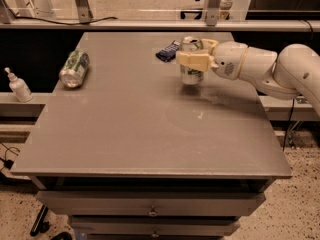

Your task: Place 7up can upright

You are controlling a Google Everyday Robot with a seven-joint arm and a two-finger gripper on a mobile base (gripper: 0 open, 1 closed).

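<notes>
The 7up can (pixel 190 73) stands upright at the back right of the grey table (pixel 125 134), its silver top up and its green lower band near the table surface. My gripper (pixel 192 60) comes in from the right on a white arm and is shut on the can around its upper body, with cream fingers (pixel 194 61) across the front. I cannot tell whether the can's base touches the table.
A mostly green patterned can (pixel 74 69) lies on its side near the table's left edge. A small dark blue packet (pixel 167 51) lies just behind the held can. A white pump bottle (pixel 18 86) stands on a ledge left of the table. Drawers are below the front edge.
</notes>
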